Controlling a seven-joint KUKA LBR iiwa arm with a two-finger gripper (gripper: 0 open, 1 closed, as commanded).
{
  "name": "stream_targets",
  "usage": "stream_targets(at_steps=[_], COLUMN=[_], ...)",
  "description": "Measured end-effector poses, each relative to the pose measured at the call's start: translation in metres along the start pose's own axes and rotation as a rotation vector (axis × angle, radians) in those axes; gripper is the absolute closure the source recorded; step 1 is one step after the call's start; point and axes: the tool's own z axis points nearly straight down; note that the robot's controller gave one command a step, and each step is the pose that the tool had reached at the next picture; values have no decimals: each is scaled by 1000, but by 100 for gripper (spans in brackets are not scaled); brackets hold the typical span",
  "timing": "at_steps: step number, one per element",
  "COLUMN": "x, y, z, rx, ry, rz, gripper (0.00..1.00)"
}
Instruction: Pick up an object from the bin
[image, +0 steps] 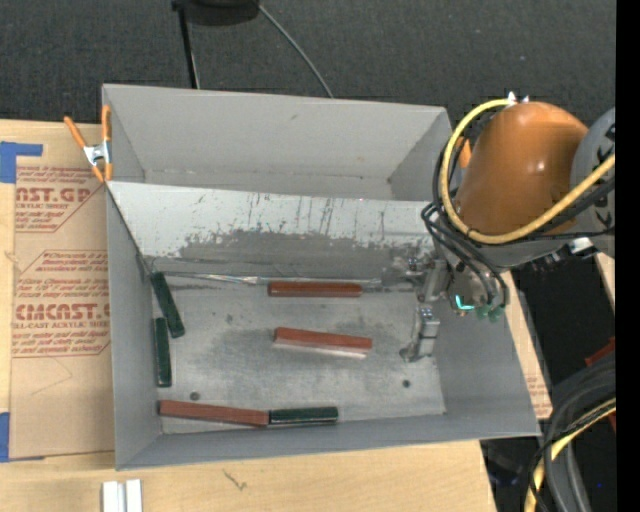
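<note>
The red-brown bar (322, 342) lies flat at the centre of the bin (300, 150). At its 3 o'clock I see the gripper (424, 338), apparently just clear of the bar's end; claw state: I cannot tell. At 12 o'clock lies a second red-brown bar (313, 289), along the back wall.

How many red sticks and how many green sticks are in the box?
Red sticks: 3
Green sticks: 3
Total: 6
</note>
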Motion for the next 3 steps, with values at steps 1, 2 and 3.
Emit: stream_targets(at_steps=[1, 2, 3], x=[-2, -4, -4], y=[0, 12, 12], z=[-4, 34, 100], rx=[1, 1, 1], ry=[-8, -14, -12], rz=[0, -71, -132], gripper=[0, 0, 0])
